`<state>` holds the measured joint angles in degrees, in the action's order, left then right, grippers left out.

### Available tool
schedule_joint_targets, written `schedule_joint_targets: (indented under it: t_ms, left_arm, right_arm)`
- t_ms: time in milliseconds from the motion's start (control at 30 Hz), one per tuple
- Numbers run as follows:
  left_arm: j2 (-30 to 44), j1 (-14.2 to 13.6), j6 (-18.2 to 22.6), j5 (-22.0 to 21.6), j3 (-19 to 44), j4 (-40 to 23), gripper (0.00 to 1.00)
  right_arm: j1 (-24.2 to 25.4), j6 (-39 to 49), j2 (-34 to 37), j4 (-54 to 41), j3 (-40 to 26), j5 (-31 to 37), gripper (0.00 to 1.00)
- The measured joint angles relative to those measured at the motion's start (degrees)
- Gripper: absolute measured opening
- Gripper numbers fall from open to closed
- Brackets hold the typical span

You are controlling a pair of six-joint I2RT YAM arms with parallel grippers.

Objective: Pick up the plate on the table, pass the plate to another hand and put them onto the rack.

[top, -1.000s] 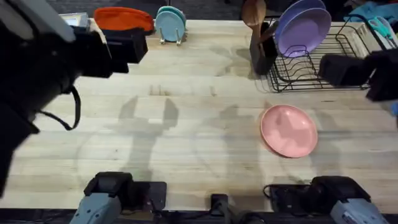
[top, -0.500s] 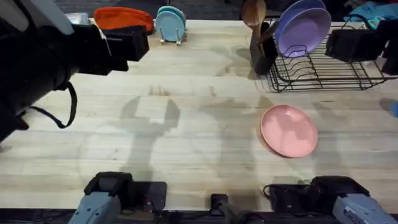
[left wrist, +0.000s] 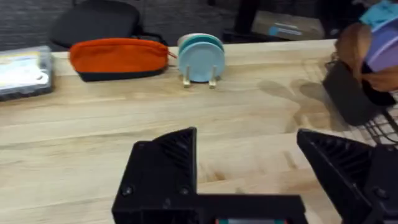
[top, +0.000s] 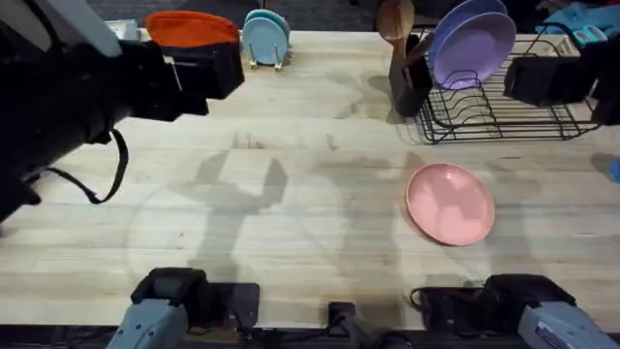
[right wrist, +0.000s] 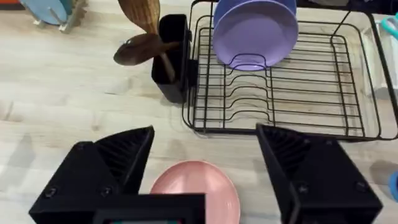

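pink plate [top: 450,203] is lying flat on the table [top: 291,223], just in front of the rack [top: 504,97]. right gripper [right wrist: 205,158] is hovering above it, jaws spread wide. left gripper [left wrist: 249,165] is hanging released too, well apart, over bare wood.

A smooth, glossy pink plate [top: 450,203] lies on the pale, matt wood-grain surface [top: 291,194]; behind it stand a black wire rack [right wrist: 280,93] and wooden spoons [right wrist: 142,37].

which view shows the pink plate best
Overhead: the whole pink plate lies flat on the table, unobstructed. In the right wrist view its near part is cut off between the open right claw fingers.
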<state>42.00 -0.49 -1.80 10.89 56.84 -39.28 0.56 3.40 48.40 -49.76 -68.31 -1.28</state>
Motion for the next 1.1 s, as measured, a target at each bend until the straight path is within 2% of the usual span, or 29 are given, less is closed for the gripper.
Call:
schedule_joint_targets:
  t_ms: [167,267,400,567,733,767,833,867,900,933,1033,1100]
  left_arm:
    - [0.0,-2.7,-1.0,0.9,0.0,-0.2,0.995]
    - [0.4,-6.1,-1.5,1.3,0.0,0.2,0.995]
    - [2.4,-12.0,-1.8,1.4,0.0,0.9,0.996]
    - [7.8,-21.0,-2.1,1.4,0.0,2.4,0.996]
    - [14.7,-29.1,-2.1,1.4,0.0,6.7,0.996]
    - [18.8,-33.9,-2.1,1.4,0.0,9.7,0.996]
    - [21.2,-36.8,-2.1,1.3,0.0,11.3,0.996]
    - [24.3,-40.8,-2.1,0.7,0.0,12.3,0.996]
    - [25.4,-42.2,-2.1,0.1,0.0,12.5,0.996]
    - [28.0,-45.3,-2.1,-1.4,0.0,13.2,0.996]
    - [30.7,-47.9,-2.1,-2.1,0.0,15.1,0.996]
    - [36.7,-52.4,-2.1,-2.9,0.0,21.2,0.996]
  right_arm:
    - [1.4,-1.1,0.0,-2.6,0.0,1.7,0.994]
    - [3.2,-1.8,0.0,-3.0,0.0,2.7,0.994]
    - [4.9,-2.3,-0.1,-3.1,-0.6,3.5,0.994]
    - [5.3,-2.4,-0.8,-3.0,-2.1,3.7,0.994]
    - [5.3,-2.4,-1.1,-3.0,-2.4,3.7,0.994]
    - [5.3,-2.6,-1.1,-3.0,-2.4,3.7,0.994]
    - [5.3,-2.6,-1.1,-3.0,-2.4,3.7,0.994]
    - [5.3,-2.6,-1.1,-3.0,-2.4,3.7,0.994]
    - [5.3,-2.6,-1.1,-3.0,-2.4,3.7,0.994]
    - [5.3,-2.6,-1.1,-3.0,-2.4,3.7,0.994]
    - [5.3,-2.6,-1.1,-3.0,-2.4,3.7,0.994]
    - [5.3,-2.6,-1.1,-3.0,-2.4,3.7,0.994]
